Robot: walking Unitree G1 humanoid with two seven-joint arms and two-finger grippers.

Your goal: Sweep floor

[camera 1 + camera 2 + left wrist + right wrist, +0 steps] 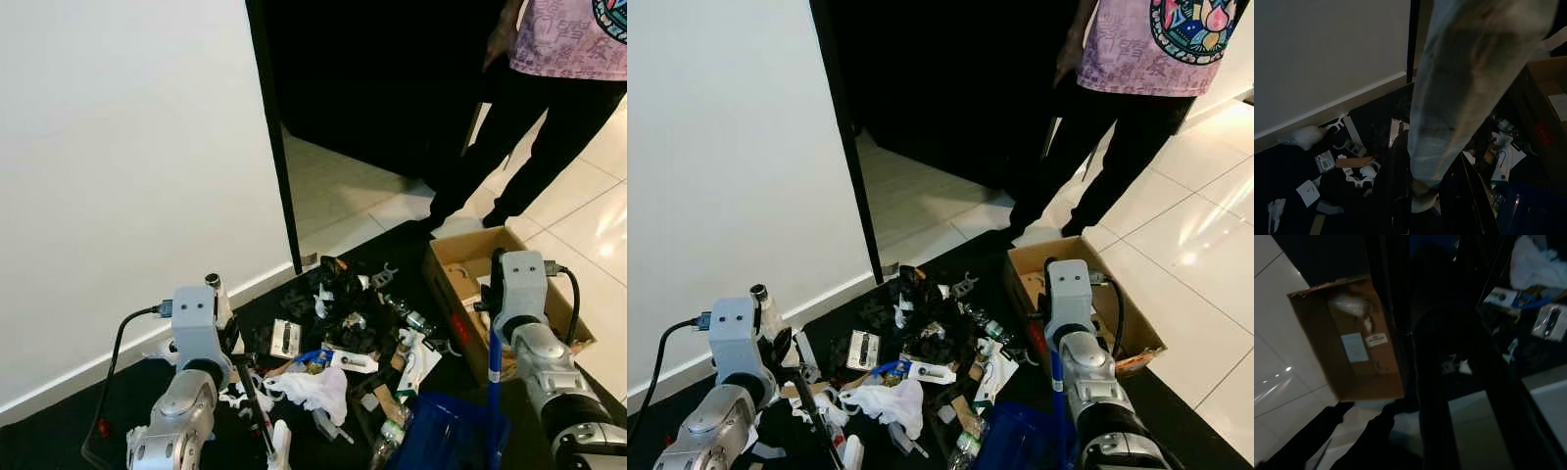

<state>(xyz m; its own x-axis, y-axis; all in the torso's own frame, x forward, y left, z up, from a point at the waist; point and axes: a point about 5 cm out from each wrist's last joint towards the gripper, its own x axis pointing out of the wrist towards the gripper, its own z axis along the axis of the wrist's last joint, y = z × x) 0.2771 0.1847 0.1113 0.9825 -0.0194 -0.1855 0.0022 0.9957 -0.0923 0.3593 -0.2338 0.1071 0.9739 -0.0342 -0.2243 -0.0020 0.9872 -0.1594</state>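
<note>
A pile of litter (338, 333) lies on the dark floor by the wall: packets, bottles, black scraps and a white rag (315, 388). My left gripper (1430, 191) is shut on a pale broom handle (1459, 83), whose silver tip (213, 284) stands up beside my left wrist. My right gripper (1442, 357) is shut on the blue dustpan handle (495, 377). The blue pan (441, 431) rests low on the floor at the pile's right edge. The right wrist view is dark.
An open cardboard box (453, 257) sits right of the pile, beside my right arm. A person (549, 88) stands behind it on the pale tiles. A white wall (127, 196) and a dark door frame (279, 166) bound the left.
</note>
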